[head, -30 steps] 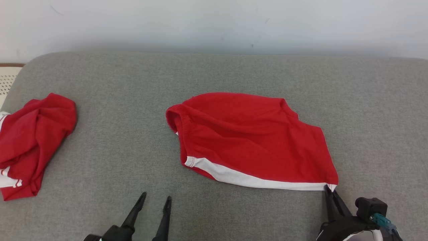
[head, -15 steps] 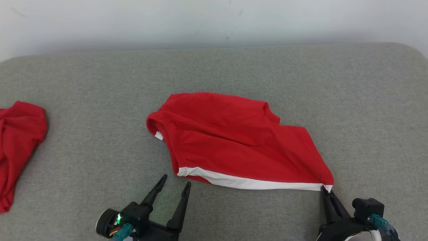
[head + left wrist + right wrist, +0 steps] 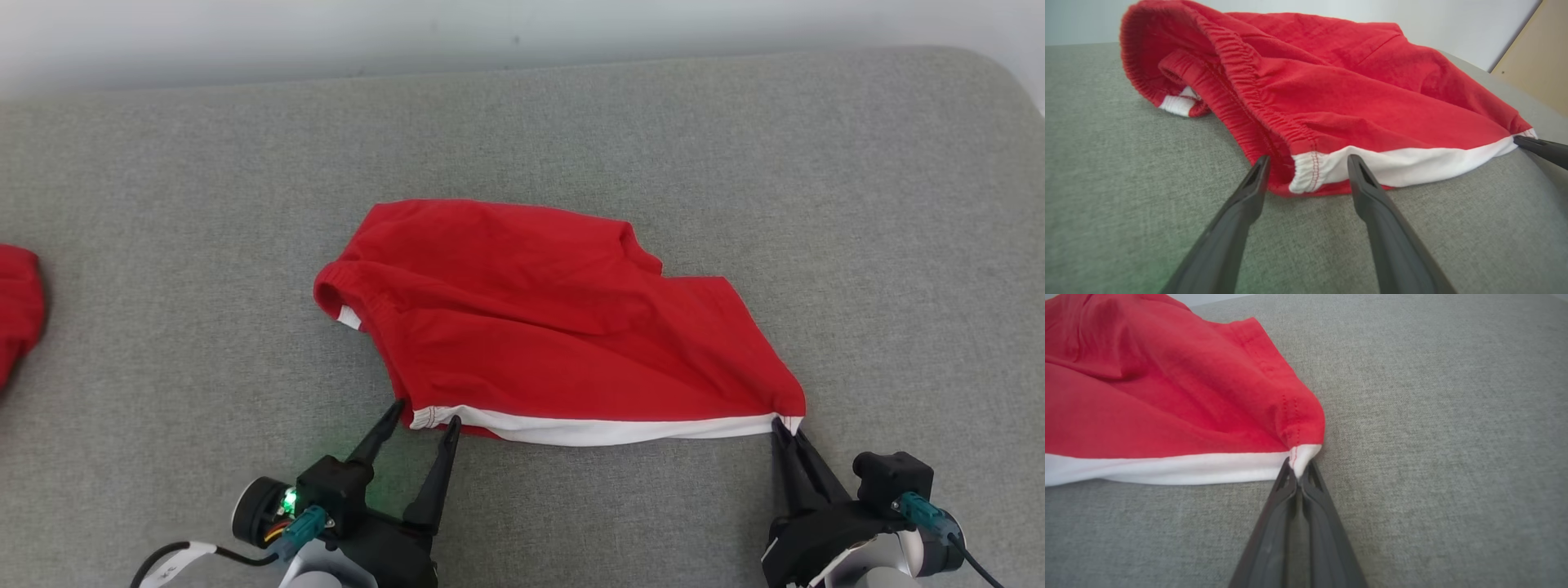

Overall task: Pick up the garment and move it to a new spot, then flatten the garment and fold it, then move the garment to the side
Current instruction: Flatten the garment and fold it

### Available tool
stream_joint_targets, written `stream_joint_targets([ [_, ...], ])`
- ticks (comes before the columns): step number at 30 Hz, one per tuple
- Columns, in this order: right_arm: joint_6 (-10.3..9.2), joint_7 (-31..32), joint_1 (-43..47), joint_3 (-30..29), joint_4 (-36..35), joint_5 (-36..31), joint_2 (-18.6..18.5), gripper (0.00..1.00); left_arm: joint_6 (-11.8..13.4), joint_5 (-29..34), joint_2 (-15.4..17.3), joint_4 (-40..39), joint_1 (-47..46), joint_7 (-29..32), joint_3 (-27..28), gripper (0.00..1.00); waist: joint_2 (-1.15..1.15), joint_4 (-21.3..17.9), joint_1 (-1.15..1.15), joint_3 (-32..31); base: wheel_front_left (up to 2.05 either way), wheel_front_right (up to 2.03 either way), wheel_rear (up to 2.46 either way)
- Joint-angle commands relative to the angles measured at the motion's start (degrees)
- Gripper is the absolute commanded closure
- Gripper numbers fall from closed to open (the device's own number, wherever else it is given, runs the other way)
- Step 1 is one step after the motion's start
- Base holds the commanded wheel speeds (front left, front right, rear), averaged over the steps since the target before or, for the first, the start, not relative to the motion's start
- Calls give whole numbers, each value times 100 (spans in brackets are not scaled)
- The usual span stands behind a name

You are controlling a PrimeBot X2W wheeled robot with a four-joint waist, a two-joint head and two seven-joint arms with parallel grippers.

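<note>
Garment [image 3: 539, 327] spread on grey cushion [image 3: 735, 147], right gripper [image 3: 785, 426] pinching its white-hem corner, left gripper [image 3: 427, 412] wide open, fingers straddling the opposite hem corner

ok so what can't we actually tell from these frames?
Head view: second red cloth is cut off by the left edge; its kind is unknown.
Every view: the underside of the red shorts is hidden by their top layer.
Right wrist view: right gripper is shut on the hem corner; its own fingers hide how much fabric is pinched.
Left wrist view: left gripper is open around the waistband corner; contact unclear.
</note>
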Motion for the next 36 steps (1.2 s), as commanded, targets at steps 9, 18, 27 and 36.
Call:
stream_joint_targets([
  [9, -8, 7, -114, -7, 73, 35, -21, 100, -92, -128, 12, 348, -25, -14, -23, 100, 0, -33, 0, -2, 0, 0, 0],
  [18, -8, 4, -27, -71, -225, 99, 13, 100, -248, 33, 44, -85, 157, -16, 257, 100, 0, 109, 0, -608, 0, 0, 0],
  [27, -8, 3, -649, 155, -550, 161, -214, 100, -340, 140, 599, -418, -402, -17, 147, 100, 0, 392, 0, -1331, 0, 0, 0],
  [36, -8, 4, -2134, 218, -681, 84, -701, 100, -345, -179, 1621, 61, -2274, -15, -1013, 100, 0, 563, 0, -1570, 0, 0, 0],
])
